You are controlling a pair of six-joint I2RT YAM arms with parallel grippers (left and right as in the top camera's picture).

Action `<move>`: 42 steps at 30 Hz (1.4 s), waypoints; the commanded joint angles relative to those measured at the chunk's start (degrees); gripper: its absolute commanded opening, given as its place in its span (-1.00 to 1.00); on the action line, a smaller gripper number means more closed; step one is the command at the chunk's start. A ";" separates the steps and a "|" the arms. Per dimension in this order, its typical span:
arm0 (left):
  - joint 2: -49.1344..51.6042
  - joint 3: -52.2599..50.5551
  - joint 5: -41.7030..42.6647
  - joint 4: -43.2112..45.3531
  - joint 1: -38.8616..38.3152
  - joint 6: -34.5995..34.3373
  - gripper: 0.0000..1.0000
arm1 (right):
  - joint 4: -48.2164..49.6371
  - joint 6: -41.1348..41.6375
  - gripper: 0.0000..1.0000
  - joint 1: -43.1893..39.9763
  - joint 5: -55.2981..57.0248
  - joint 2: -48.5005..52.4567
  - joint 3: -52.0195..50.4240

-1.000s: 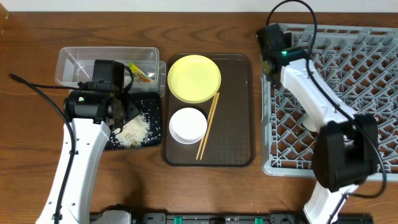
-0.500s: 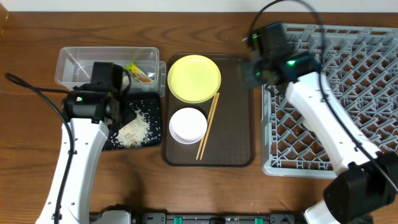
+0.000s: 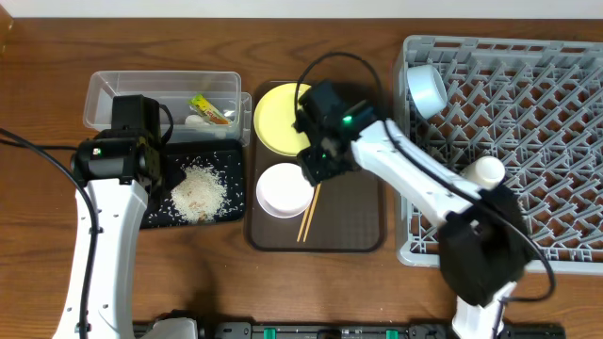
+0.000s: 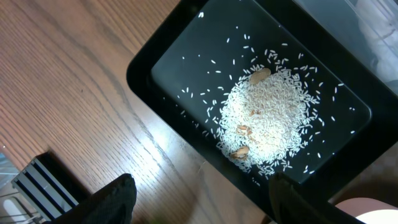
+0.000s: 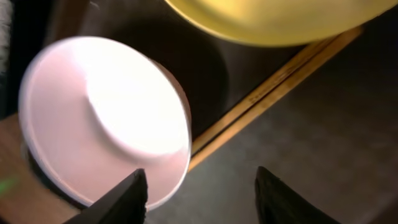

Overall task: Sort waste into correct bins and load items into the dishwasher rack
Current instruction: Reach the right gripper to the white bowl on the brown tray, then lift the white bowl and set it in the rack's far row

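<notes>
Right gripper [image 5: 200,177] released, fingers spread, empty, just above white bowl [image 5: 106,118] and chopsticks [image 5: 273,87] on brown serving tray [image 3: 358,217]; left gripper [image 4: 200,186] also spread, empty, over rice [image 4: 267,118] in black tray [image 4: 180,50]; yellow plate [image 3: 278,118] behind bowl; wrapper [image 3: 209,109] in clear tub [image 3: 104,94]; blue bowl [image 3: 426,89] in rack [image 3: 546,94].

Wooden table [image 3: 311,282]: clear tub [image 3: 160,80] back left, black tray [image 3: 231,160] just before it; brown serving tray [image 3: 353,221] centre; grey rack [image 3: 528,113] right.
</notes>
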 commanded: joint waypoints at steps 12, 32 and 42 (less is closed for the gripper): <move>0.39 0.20 -1.22 -0.26 0.24 -0.74 0.42 | 3.21 5.01 -0.97 0.90 -0.44 5.92 -0.07; 0.39 0.20 -1.20 0.26 0.24 -0.76 0.43 | 8.11 -3.56 -0.98 -15.89 24.44 -17.22 0.00; 0.39 0.20 -1.05 0.72 0.24 -0.76 0.43 | 26.67 -28.26 -0.98 -26.49 48.54 -19.37 -0.02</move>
